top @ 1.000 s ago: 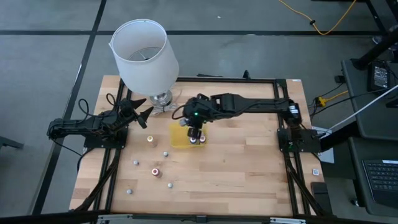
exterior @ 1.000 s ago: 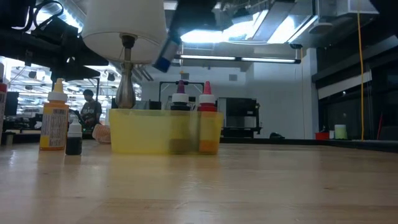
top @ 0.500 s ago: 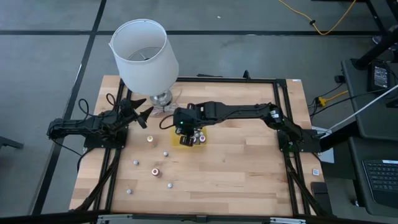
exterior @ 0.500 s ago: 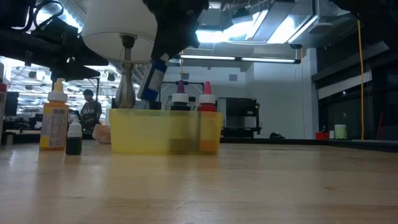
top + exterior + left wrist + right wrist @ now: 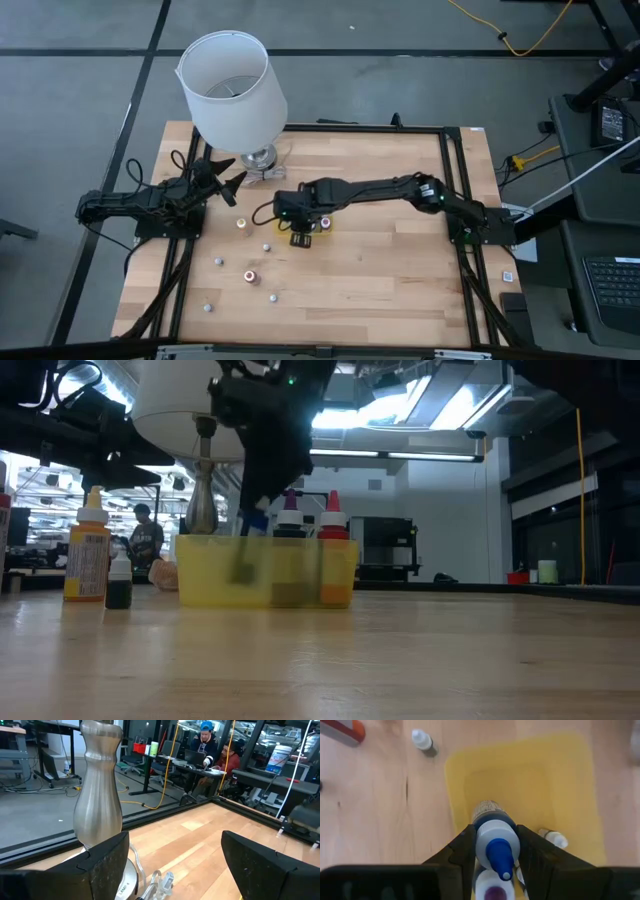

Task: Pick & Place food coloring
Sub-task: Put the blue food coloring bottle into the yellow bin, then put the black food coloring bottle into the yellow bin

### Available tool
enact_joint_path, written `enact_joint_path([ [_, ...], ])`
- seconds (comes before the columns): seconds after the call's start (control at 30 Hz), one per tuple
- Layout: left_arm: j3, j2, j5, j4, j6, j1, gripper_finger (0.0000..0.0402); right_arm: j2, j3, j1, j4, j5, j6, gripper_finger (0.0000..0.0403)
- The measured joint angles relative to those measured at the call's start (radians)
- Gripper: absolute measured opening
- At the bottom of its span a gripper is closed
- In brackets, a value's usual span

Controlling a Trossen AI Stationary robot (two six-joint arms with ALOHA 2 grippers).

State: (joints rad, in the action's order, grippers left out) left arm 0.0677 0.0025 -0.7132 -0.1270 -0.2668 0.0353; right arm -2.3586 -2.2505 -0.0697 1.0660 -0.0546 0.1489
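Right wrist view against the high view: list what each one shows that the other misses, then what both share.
Right wrist view only: the right gripper shut on a blue-tipped bottle over the yellow tray, with a purple-tipped bottle and a white-tipped bottle in it.

High view only: the left gripper waiting open near the lampshade, and loose bottles scattered on the table.

Both: the right arm over the tray.

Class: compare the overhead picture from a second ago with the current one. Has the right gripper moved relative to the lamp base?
Yes. The right gripper, shut on a blue-tipped bottle, has shifted down the picture, ending farther from the lamp base, over the yellow tray.
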Motion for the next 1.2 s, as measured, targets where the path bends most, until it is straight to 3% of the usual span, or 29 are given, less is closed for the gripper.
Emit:
enact_joint_path([
  [0.37,0.0,0.0,0.0,0.0,0.0,0.0,0.0311,-0.025,0.0,-0.008,0.041,0.016,-0.03,0.0122],
  [0.77,0.0,0.0,0.0,0.0,0.0,0.0,0.0312,-0.023,0.0,-0.008,0.048,0.023,-0.079,0.0224],
  [1.2,0.0,0.0,0.0,0.0,0.0,0.0,0.0313,0.114,0.011,0.03,0.042,-0.028,-0.06,0.0236],
])
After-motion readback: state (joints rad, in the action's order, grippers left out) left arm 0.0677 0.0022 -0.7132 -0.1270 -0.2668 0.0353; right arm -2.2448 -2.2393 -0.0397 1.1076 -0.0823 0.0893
